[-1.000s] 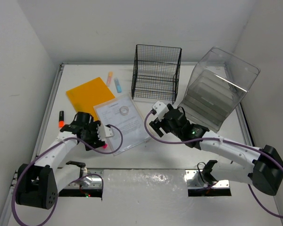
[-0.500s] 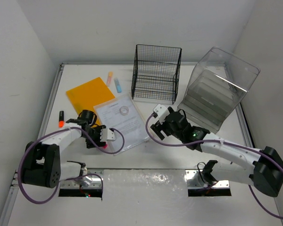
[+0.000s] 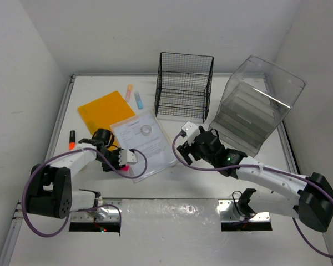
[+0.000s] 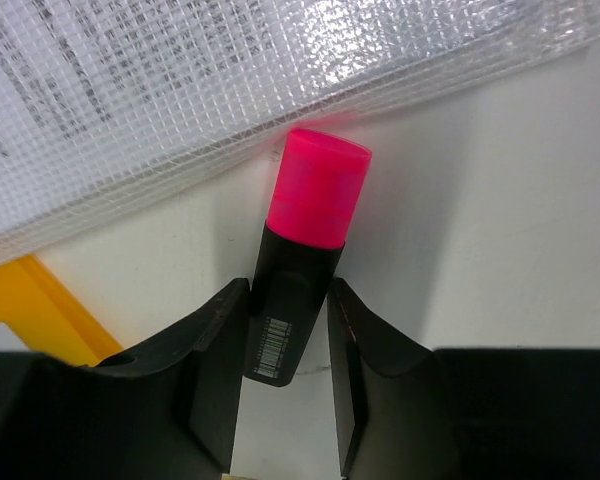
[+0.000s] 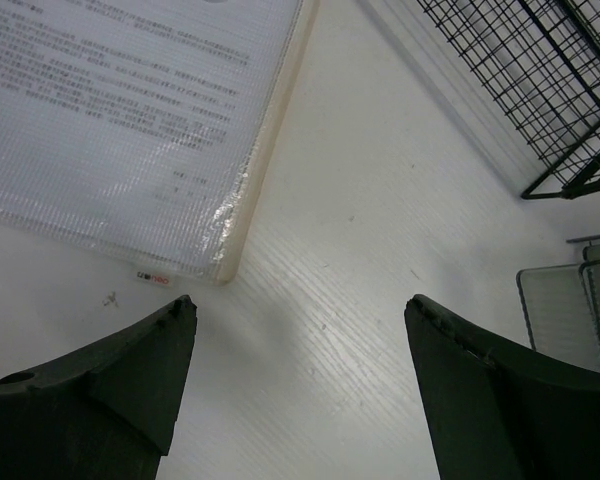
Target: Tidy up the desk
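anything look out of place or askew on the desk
Nothing spilled or broken. The document sleeve lies crooked, its corner over the orange folder; the clear drawer box sits turned against the desk edge; an orange marker lies alone by the left rail.

A robotics lab cell: bare white walls point(image 3: 155, 27) enclose a rail-edged desk point(image 3: 100, 88).

On the desk point(image 3: 100, 88), the wire-mesh rack point(image 3: 184, 86) stands at the back, with the drawer box point(image 3: 255, 108) to its right. Two pens point(image 3: 129, 91) lie left of the rack, behind a folder point(image 3: 102, 111). A document sleeve point(image 3: 144, 144) overlaps the folder's near corner. A highlighter point(image 4: 305, 240), pinched between the left gripper's point(image 4: 285, 300) fingers, has its cap at the sleeve's edge. Another marker point(image 3: 72, 139) lies far left.
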`<act>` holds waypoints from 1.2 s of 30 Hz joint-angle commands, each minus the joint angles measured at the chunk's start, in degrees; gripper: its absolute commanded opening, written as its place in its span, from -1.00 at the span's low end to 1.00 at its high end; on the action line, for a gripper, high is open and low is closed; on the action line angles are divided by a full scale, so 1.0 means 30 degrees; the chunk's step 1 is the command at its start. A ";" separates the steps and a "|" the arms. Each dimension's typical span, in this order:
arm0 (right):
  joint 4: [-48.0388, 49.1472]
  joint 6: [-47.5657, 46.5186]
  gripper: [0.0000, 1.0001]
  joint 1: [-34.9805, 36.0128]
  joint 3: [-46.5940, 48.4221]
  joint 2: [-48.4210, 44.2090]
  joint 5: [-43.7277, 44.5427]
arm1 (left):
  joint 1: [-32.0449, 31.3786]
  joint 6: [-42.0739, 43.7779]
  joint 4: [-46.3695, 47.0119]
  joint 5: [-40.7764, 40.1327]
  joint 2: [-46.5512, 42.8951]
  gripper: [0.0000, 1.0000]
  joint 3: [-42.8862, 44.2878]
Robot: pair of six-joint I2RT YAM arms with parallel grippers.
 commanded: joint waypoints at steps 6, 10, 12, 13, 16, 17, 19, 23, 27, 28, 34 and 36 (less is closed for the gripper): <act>0.1426 0.4221 0.65 0.0148 0.1393 -0.0017 -0.0830 | 0.0276 -0.3273 -0.2941 0.3493 -0.1711 -1.00 0.3479; 0.2450 0.6975 0.65 0.0148 0.2126 0.0743 -0.1618 | 0.0276 -0.5994 -0.2916 0.5105 -0.2708 -1.00 0.5329; 0.3883 0.8377 0.64 0.0148 0.2651 0.1618 -0.2964 | 0.0276 -0.8103 -0.2361 0.5284 -0.3146 -1.00 0.6032; 0.4903 0.8995 0.63 0.0148 0.2887 0.2001 -0.3462 | 0.0276 -0.9590 -0.1488 0.4877 -0.3294 -1.00 0.6181; 0.6983 1.1047 0.59 0.0148 0.3970 0.3758 -0.4868 | 0.0246 -1.1356 0.0596 0.4027 -0.4318 -1.00 0.6008; 0.7342 1.1893 0.58 0.0206 0.4263 0.4227 -0.5134 | 0.0246 -1.1652 0.1123 0.3879 -0.5046 -1.00 0.5833; 0.8219 1.2775 0.58 0.0235 0.5607 0.6039 -0.5370 | 0.0188 -1.2296 0.2152 0.3760 -0.5754 -1.00 0.5567; 0.9102 1.3892 0.57 0.0265 0.7423 0.7685 -0.6012 | 0.0188 -1.2915 0.2736 0.3760 -0.5728 -1.00 0.5569; 0.9630 1.4859 0.57 0.0295 0.9039 1.0113 -0.6660 | 0.0158 -1.3179 0.3120 0.3672 -0.5611 -1.00 0.5480; 0.9746 1.5151 0.57 0.0295 0.9593 1.0439 -0.6747 | 0.0129 -1.3179 0.3178 0.3672 -0.5639 -1.00 0.5421; 1.0069 1.6090 0.52 0.0294 1.1090 1.2579 -0.7334 | 0.0129 -1.3179 0.3180 0.3584 -0.5699 -1.00 0.5450; 1.0128 1.6266 0.49 0.0295 1.1355 1.3134 -0.7567 | 0.0129 -1.3179 0.3208 0.3555 -0.5698 -1.00 0.5450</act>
